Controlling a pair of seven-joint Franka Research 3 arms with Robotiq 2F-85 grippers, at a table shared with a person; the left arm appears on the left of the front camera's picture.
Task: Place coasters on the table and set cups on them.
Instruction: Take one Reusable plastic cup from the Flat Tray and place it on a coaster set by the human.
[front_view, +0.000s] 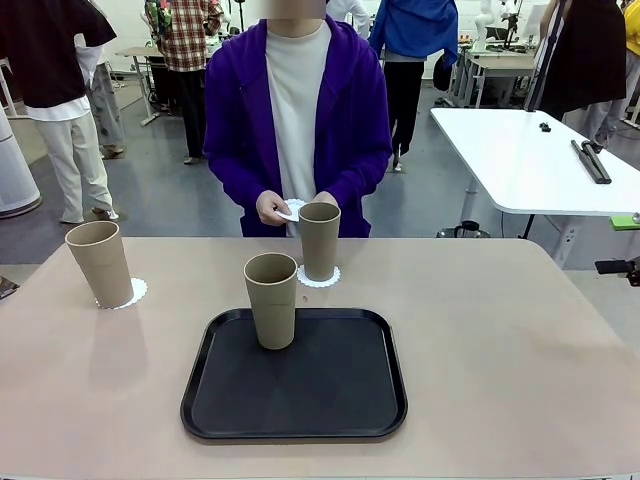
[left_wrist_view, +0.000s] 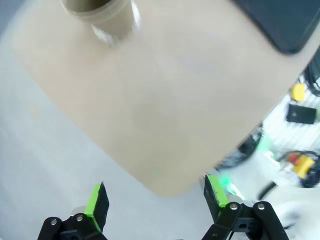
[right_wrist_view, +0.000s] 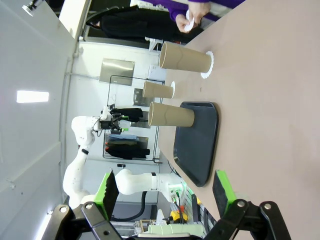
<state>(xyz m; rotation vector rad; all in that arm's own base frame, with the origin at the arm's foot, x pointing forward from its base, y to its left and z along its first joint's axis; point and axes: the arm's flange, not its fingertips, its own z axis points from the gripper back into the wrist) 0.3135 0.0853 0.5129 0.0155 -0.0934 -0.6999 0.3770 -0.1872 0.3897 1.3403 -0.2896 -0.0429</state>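
Observation:
Three tan cups stand on the beige table (front_view: 480, 330). The left cup (front_view: 100, 262) rests on a white lacy coaster (front_view: 130, 293). The far cup (front_view: 319, 240) stands on another coaster (front_view: 318, 277). The middle cup (front_view: 271, 300) stands in the black tray (front_view: 330, 400). Behind the far cup, the person's hands hold one more coaster (front_view: 290, 210). My left gripper (left_wrist_view: 156, 200) hangs open above the table's corner, with a blurred cup (left_wrist_view: 100, 12) far ahead. My right gripper (right_wrist_view: 166, 187) is open and empty, off the table's side, looking at the cups (right_wrist_view: 185, 57) and tray (right_wrist_view: 197, 145).
The person in a purple hoodie (front_view: 240, 120) stands at the table's far edge. A white glossy table (front_view: 530, 160) stands at the back right. Wide bare tabletop lies right of the tray. My left arm (right_wrist_view: 80, 150) shows raised in the right wrist view.

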